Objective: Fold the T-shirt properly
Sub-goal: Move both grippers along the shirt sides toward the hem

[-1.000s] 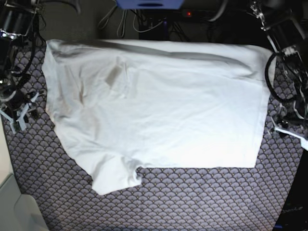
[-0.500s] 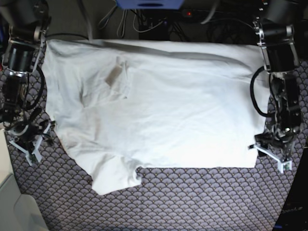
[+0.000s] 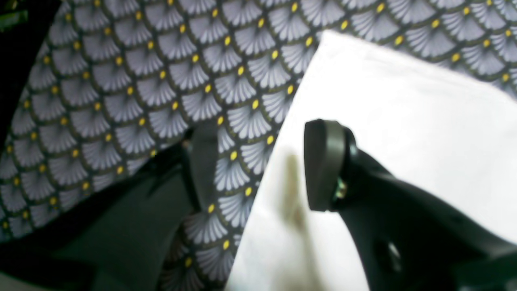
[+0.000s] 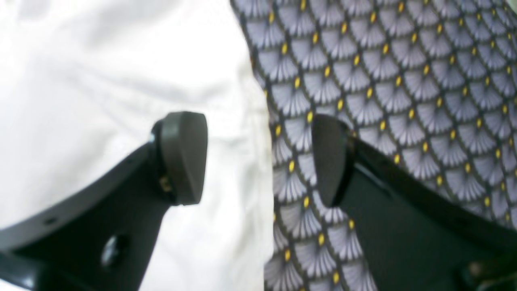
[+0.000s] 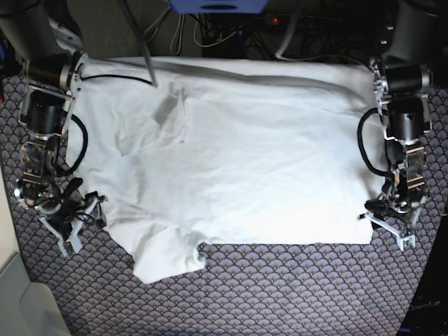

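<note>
Now both my hands straddle shirt (image 5: pixel 231 154) edges on the table (image 5: pixel 280 294). Left hand (image 3: pixel 258 165) open, one finger over cloth, one over table. Right hand (image 4: pixel 260 159) wide open, hem between fingers, nothing gripped.

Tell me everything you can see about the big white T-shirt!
The T-shirt is plain white soft cloth, wrinkly, with no print. It lies spread flat on a patterned cloth with grey fan shapes and yellow dots. One short sleeve sticks out at the near side. The right hand straddles one edge with fingers open. The left hand straddles the opposite edge, open too. Neither is gripping it.
</note>
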Controlling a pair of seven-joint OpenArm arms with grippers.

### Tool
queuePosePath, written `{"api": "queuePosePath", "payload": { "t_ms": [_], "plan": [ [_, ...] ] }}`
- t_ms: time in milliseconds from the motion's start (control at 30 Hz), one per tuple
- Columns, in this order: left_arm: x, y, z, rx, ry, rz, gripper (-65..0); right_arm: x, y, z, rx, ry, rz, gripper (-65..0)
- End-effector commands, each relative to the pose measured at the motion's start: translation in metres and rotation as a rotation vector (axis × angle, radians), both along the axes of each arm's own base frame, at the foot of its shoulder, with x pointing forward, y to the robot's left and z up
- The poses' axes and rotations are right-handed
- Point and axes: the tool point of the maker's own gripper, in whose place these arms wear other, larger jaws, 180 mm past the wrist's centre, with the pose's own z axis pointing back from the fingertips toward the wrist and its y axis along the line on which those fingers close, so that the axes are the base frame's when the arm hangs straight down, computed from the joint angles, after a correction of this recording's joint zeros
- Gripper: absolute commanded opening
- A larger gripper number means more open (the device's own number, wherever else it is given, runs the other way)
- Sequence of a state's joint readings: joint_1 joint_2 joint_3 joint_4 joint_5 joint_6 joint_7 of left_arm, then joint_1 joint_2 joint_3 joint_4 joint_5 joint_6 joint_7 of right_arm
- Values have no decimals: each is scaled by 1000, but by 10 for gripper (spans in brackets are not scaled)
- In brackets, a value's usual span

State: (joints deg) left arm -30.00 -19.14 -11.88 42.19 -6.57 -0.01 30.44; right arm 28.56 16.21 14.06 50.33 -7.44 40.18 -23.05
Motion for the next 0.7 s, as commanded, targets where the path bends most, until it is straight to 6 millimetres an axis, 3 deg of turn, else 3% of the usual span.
{"api": "queuePosePath", "payload": {
  "t_ms": [0,133,300,667],
  "plan": [
    [18,10,30,31,-82,8,-320,15,-1,20,0,-60,8,-238],
    [24,11,36,34,-94,7,-320,14,14,5,11,-38,56,-238],
    [27,10,39,32,-100,7,-320,17,19,-1,63,-51,51,-238],
    [26,10,38,24,-100,11,-320,21,13,-9,122,-48,19,-238]
  ]
}}
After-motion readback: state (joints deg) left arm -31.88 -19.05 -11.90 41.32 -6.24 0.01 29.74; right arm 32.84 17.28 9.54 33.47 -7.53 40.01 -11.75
